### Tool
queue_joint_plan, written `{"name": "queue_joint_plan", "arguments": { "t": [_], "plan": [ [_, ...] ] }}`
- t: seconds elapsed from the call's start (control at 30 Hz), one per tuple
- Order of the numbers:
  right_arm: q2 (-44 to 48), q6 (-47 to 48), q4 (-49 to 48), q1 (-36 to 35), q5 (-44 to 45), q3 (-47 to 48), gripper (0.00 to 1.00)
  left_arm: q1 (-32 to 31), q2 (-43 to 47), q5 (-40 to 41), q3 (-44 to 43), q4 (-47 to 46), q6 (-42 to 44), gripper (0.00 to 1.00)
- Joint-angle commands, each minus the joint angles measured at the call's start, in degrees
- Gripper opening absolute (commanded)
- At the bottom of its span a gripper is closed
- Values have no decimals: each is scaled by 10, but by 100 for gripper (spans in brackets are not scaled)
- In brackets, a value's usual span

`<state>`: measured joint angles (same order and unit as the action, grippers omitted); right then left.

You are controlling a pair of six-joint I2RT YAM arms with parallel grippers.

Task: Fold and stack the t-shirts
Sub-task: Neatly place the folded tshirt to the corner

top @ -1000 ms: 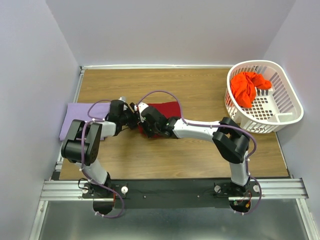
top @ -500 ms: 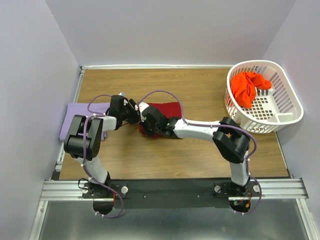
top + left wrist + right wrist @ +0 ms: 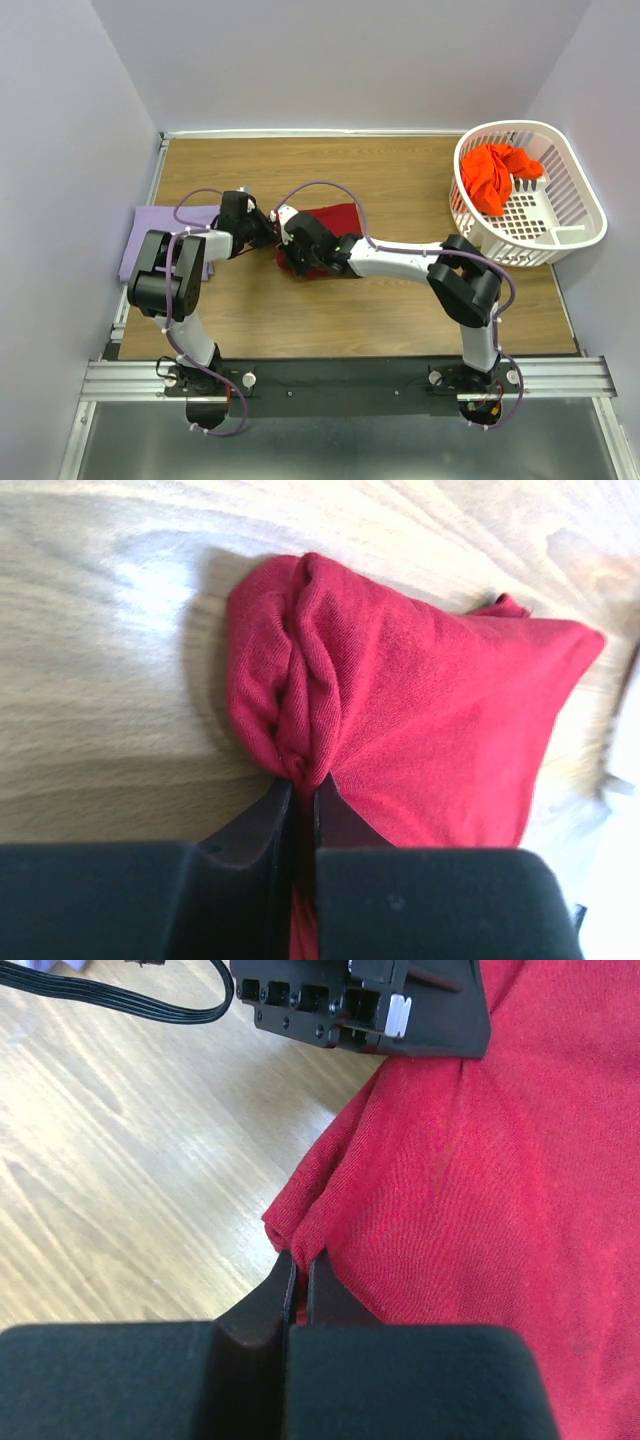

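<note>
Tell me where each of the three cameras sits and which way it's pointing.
Top external: fixed above and behind the bases, looking down at the table; both arms show whole.
Left wrist: on that wrist, looking along the left gripper, shut on the crimson shirt.
Right wrist: likewise, right gripper pinching the shirt's edge.
Shared: all three show the crimson shirt.

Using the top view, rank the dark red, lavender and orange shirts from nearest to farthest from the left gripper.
1. The dark red shirt, mid-table, pinched in the left gripper itself.
2. The lavender shirt, flat at the table's left edge, beside the left arm.
3. The orange shirt, far right, bunched in the white basket.
</note>
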<state>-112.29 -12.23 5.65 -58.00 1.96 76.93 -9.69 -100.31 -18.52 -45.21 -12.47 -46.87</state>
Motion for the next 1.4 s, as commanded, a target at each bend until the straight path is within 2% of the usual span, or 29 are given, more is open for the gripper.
{"name": "queue_joint_plan", "arguments": {
  "t": [0.0, 0.03, 0.07, 0.13, 0.17, 0.23, 0.3, 0.47, 0.6, 0.87, 1.03, 1.27, 1.37],
  "plan": [
    [27, -7, -8, -2, -33, -1, 6, 5, 31, 54, -15, 84, 63, 0],
    [36, -5, -8, -3, -34, -7, 11, 5, 36, 67, -30, 120, 77, 0],
    [44, -5, -8, -3, -32, -13, 25, 5, 41, 82, -40, 141, 102, 0],
    [61, -7, -8, -3, -22, -26, 43, 5, 54, 136, -66, 178, 129, 0],
    [80, -10, -7, -3, 3, -42, 57, 5, 59, 171, -85, 212, 158, 0],
    [118, -12, -7, -3, 18, -62, 70, 5, 64, 210, -105, 265, 186, 0],
    [145, -10, -7, -2, 40, -94, 76, 5, 68, 260, -125, 296, 225, 0],
    [231, -3, -2, 2, 92, -171, 92, 15, 79, 320, -173, 359, 304, 0],
    [280, 1, -1, 10, 126, -211, 100, 24, 88, 345, -201, 406, 352, 0],
    [306, 33, -9, 22, 142, -266, 100, 29, 93, 458, -276, 540, 361, 0],
    [308, 22, -14, 30, 131, -281, 100, 30, 84, 567, -308, 595, 347, 0],
    [310, 12, -21, 32, 132, -290, 100, 31, 81, 679, -327, 603, 334, 0],
    [307, 12, -23, 33, 129, -292, 99, 31, 89, 710, -327, 575, 369, 0]
  ]
}}
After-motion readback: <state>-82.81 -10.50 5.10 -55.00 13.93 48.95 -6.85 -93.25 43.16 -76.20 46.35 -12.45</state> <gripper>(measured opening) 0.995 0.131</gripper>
